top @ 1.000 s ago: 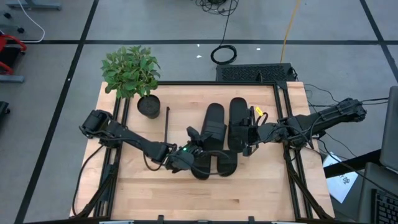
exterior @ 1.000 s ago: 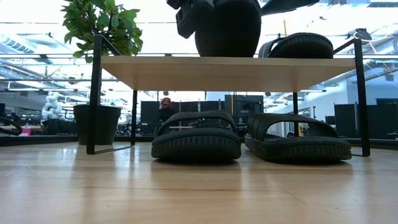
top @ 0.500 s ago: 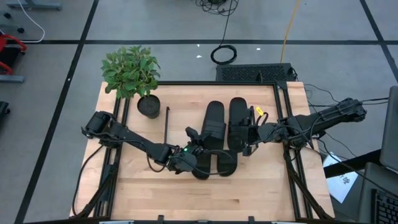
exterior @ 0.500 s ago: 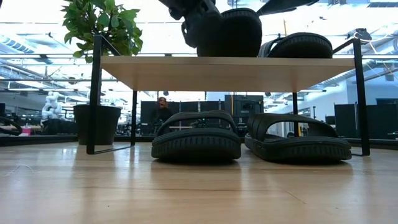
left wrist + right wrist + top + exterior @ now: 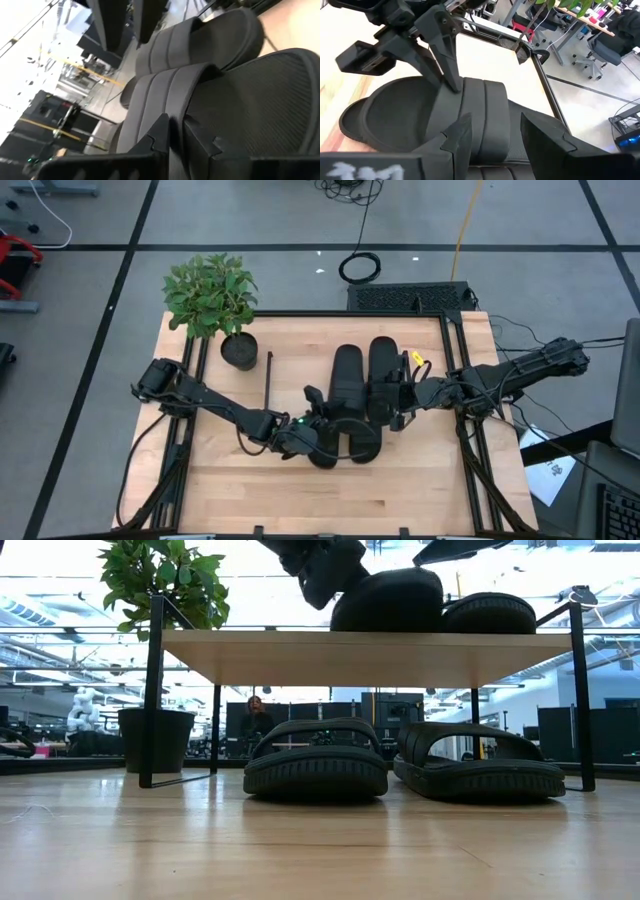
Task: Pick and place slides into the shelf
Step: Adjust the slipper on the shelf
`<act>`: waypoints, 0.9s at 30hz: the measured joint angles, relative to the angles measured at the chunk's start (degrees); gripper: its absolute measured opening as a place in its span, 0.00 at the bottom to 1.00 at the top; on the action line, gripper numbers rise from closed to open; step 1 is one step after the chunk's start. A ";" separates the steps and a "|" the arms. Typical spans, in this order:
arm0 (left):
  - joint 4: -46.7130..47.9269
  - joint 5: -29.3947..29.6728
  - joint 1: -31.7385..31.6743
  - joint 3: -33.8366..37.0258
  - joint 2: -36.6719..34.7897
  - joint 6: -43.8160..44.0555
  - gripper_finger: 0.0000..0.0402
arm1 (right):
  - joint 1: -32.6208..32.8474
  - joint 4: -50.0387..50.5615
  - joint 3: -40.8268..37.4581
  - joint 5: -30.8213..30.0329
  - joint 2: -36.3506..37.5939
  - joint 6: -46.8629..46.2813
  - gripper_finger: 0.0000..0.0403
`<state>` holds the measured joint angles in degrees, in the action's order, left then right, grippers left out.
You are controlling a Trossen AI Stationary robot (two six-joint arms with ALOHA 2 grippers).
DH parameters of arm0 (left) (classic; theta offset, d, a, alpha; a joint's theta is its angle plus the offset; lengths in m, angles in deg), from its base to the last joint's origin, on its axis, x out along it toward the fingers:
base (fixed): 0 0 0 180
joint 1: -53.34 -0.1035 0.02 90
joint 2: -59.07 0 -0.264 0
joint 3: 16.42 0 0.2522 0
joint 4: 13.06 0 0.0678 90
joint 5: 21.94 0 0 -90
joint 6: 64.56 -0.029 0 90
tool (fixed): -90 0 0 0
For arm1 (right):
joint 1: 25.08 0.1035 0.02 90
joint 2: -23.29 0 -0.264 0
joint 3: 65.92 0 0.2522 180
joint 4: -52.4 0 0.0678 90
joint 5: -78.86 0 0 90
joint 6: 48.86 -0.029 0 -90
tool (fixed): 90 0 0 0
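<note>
Writing: none readable anywhere.
Shelf (image 5: pixel 360 652): two slides on the top board, two more on the table under it.
Left gripper (image 5: pixel 318 408): above the shelf, closed on the strap of the left top slide (image 5: pixel 390 602).
Right gripper (image 5: pixel 402 402): beside the right top slide (image 5: pixel 488 612), fingers spread apart.
Plant pot (image 5: pixel 239 350): left of the shelf.

Two slides (image 5: pixel 455 612) atop shelf (image 5: pixel 370 652)

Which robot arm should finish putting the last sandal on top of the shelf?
Left. The left gripper grips the strap of the sandal it is setting on the shelf, so it can simply let go. The right gripper is at the other sandal beside it.
</note>
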<state>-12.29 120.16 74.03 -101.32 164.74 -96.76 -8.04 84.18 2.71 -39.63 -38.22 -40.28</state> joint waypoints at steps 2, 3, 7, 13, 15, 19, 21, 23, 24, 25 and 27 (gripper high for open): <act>0.36 -1.16 0.03 0.00 0.00 0.31 0.11 | 0.02 0.04 0.00 0.18 0.00 -0.01 0.39; 0.90 -1.63 0.05 0.00 0.00 0.55 0.13 | 0.19 0.04 0.00 0.17 0.00 -0.18 0.39; 2.23 -3.25 0.07 0.00 -0.08 2.25 0.22 | 1.05 0.07 0.00 0.17 0.00 -0.35 0.39; 3.19 -3.78 0.11 0.00 -0.09 2.91 0.38 | 2.11 0.04 0.00 0.11 0.00 -0.33 0.39; 3.22 -3.04 0.36 0.00 -0.09 2.69 0.43 | 2.28 0.04 0.00 0.10 0.00 -0.31 0.39; 1.83 2.42 1.23 0.04 -0.09 -0.92 0.52 | 2.38 0.05 0.00 0.05 0.00 -0.37 0.39; -0.46 5.42 1.82 0.04 -0.08 -4.38 0.55 | 2.38 0.04 0.00 0.03 0.00 -0.37 0.39; -2.22 6.64 2.42 0.04 -0.32 -7.90 0.58 | 2.38 0.04 0.00 0.02 0.00 -0.37 0.39; -3.01 6.65 2.69 0.04 -0.43 -9.40 0.59 | 2.38 0.05 0.00 0.02 0.00 -0.37 0.39; -4.06 6.67 3.00 0.03 -0.57 -10.54 0.60 | 2.38 0.04 0.00 0.02 0.00 -0.37 0.39; -4.42 6.55 3.70 -0.28 -1.49 -10.81 0.61 | 2.38 0.04 0.00 0.00 0.00 -0.37 0.39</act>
<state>-16.71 126.71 77.72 -101.60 163.25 -107.57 -5.66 84.22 2.71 -39.63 -38.22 -40.66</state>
